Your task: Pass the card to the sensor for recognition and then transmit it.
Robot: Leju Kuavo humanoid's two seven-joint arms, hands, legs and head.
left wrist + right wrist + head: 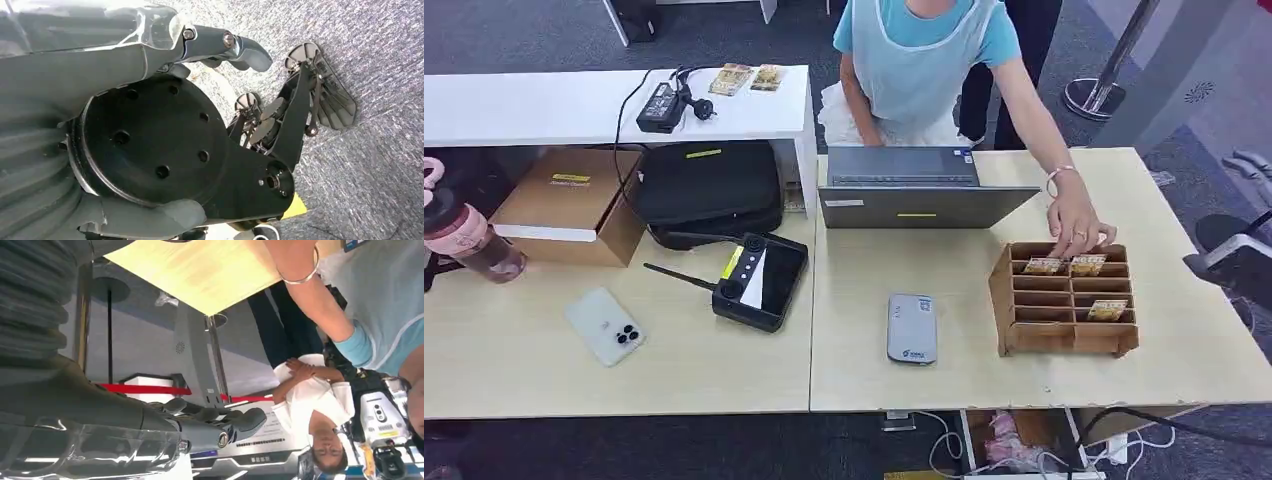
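Note:
A wooden card rack [1064, 338] stands on the right side of the table, with patterned cards [1107, 310] in a few of its slots. A person's hand [1079, 228] reaches over its top row, touching the cards [1064, 265] there. The white card sensor [912, 328] lies flat left of the rack. In the right wrist view my right hand [220, 426] is raised beside the table's right end, fingers stretched out and holding nothing. My left hand [235, 47] hangs over the carpet with nothing in it.
A half-open laptop [914, 190] sits behind the sensor, with the person standing beyond it. On the left table are a black device with an antenna [759, 280], a white phone [604, 325], a cardboard box [569, 205], a black bag [709, 185] and a pink bottle [464, 235].

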